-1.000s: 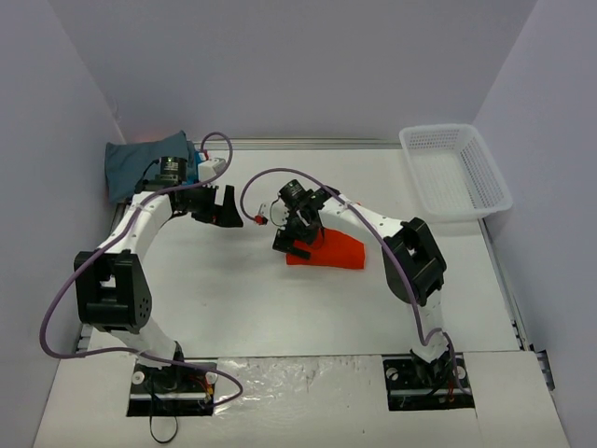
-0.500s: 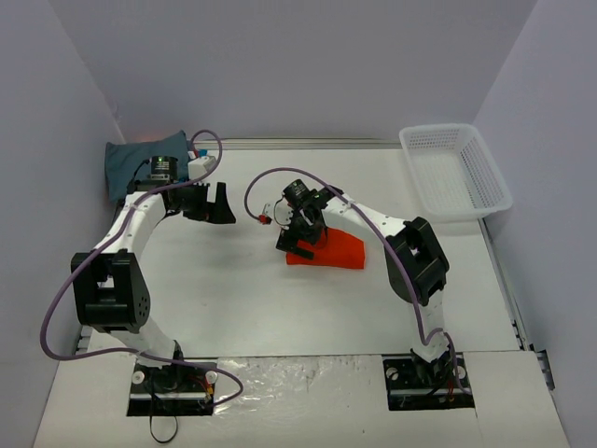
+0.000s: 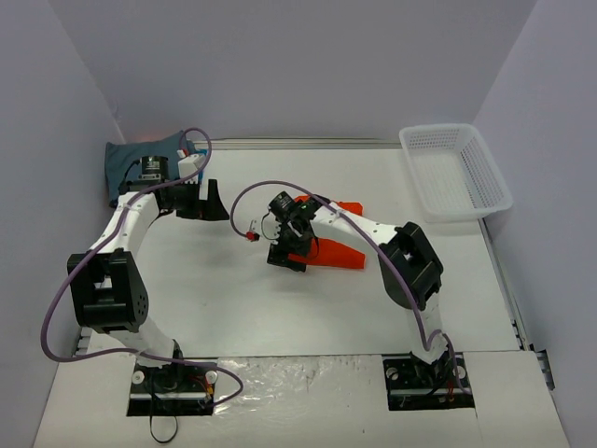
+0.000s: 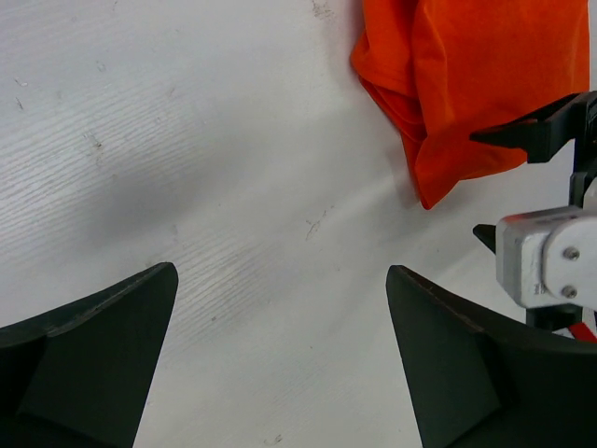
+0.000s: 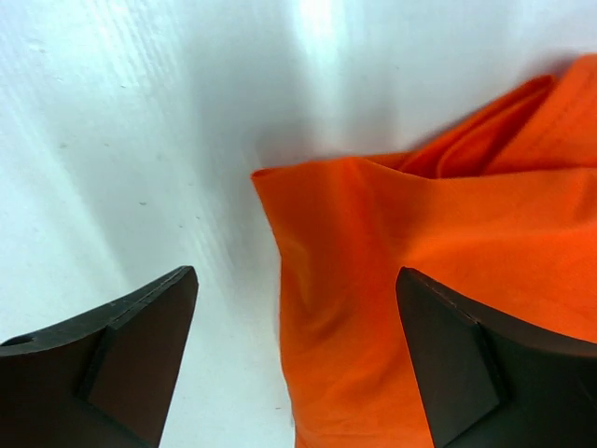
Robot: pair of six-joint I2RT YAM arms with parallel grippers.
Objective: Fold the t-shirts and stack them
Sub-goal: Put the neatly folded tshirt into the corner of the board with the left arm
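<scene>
The bright orange t-shirt lies partly folded at mid-table, with a flap reaching back. My right gripper is open and low over its left edge. In the right wrist view the shirt's edge lies between the spread fingers. My left gripper is open and empty, to the left of the shirt and apart from it. Its wrist view shows bare table between the fingers and the orange shirt ahead. A folded dark grey-teal t-shirt lies at the back left corner. A strip of the blue one shows beside my left gripper; the pink one is hidden.
A white plastic mesh basket stands at the back right. Purple cables loop from both wrists over the table. The right arm's wrist shows at the right edge of the left wrist view. Walls close in on the left, back and right.
My right gripper has moved left and nearer, off the shirt's top to its left edge. The shirt now shows a flap toward the back. My left gripper has drawn back toward the back-left corner.
</scene>
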